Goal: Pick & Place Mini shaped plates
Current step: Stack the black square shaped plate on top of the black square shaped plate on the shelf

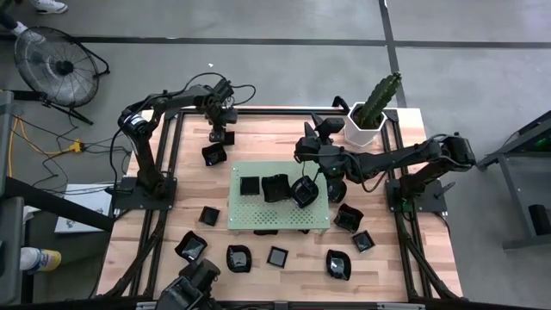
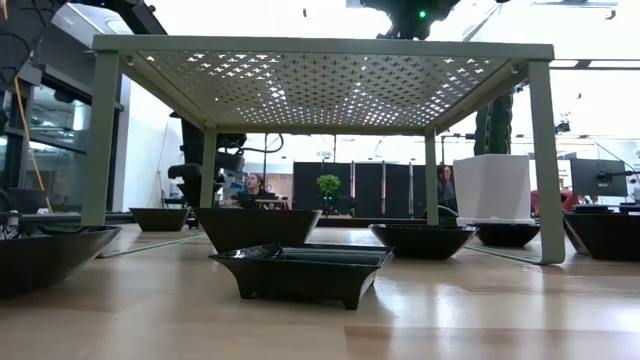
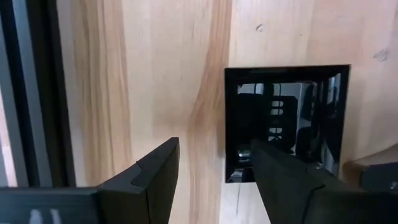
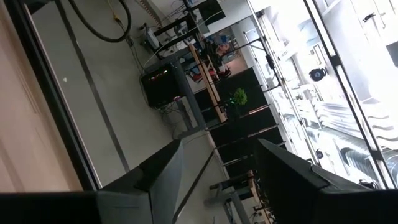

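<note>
Small glossy black mini shaped plates lie about the wooden table, and three of them (image 1: 275, 187) sit on top of the raised green perforated board (image 1: 258, 215). At the far left a square plate (image 1: 214, 155) (image 3: 283, 118) rests flat on the wood. My left gripper (image 1: 221, 138) (image 3: 214, 165) points down at it, open. One finger (image 3: 273, 168) stands over the plate's inside and the other (image 3: 158, 171) over the wood beside its rim. My right gripper (image 1: 301, 153) (image 4: 214, 168) hovers level above the board, open, with nothing between its fingers. My left gripper's fingers come from above on either side of the square plate's rim (image 3: 227, 124). The plate lies flat on the table. Whether a finger touches the rim I cannot tell.
A white hexagonal pot with a cactus (image 1: 368, 120) stands at the far right corner. Several more black plates lie along the near part (image 1: 277, 256) and to the right (image 1: 348, 217), and others under the board (image 2: 300, 270). Bare wood lies left of the board.
</note>
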Robot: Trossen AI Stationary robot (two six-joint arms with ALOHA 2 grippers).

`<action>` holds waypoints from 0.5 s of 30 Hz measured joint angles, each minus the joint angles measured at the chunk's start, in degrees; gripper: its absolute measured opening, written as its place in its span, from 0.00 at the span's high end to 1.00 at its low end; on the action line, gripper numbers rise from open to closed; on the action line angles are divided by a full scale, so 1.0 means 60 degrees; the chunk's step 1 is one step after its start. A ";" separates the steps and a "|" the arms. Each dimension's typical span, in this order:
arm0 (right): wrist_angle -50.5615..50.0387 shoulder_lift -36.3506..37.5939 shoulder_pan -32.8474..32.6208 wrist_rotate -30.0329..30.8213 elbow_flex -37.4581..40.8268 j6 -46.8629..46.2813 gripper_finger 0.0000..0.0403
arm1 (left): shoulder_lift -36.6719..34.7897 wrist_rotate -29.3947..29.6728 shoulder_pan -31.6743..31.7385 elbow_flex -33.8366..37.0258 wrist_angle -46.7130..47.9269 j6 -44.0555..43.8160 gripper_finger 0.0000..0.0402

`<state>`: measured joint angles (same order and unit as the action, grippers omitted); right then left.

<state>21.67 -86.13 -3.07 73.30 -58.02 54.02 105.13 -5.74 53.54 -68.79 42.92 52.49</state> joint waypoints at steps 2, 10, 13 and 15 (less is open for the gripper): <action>0.0000 0.0000 0.0004 0.0000 0.0000 -0.0014 0.51 | 0.0002 -0.0115 0.0000 0.0000 0.0010 -0.0003 0.52; -0.0004 0.0000 0.0000 -0.0014 0.0000 -0.0021 0.51 | -0.0002 -0.0221 0.0000 0.0000 0.0132 -0.0040 0.52; -0.0004 0.0000 0.0000 -0.0018 0.0000 -0.0025 0.51 | 0.0001 -0.0239 0.0000 0.0000 0.0149 -0.0047 0.52; -0.0004 0.0000 0.0000 -0.0022 0.0000 -0.0050 0.51 | 0.0000 -0.0523 0.0000 0.0000 0.0167 -0.0061 0.52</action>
<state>21.65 -86.13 -3.07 73.17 -58.02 53.72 105.13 -8.88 53.54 -68.79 43.92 52.12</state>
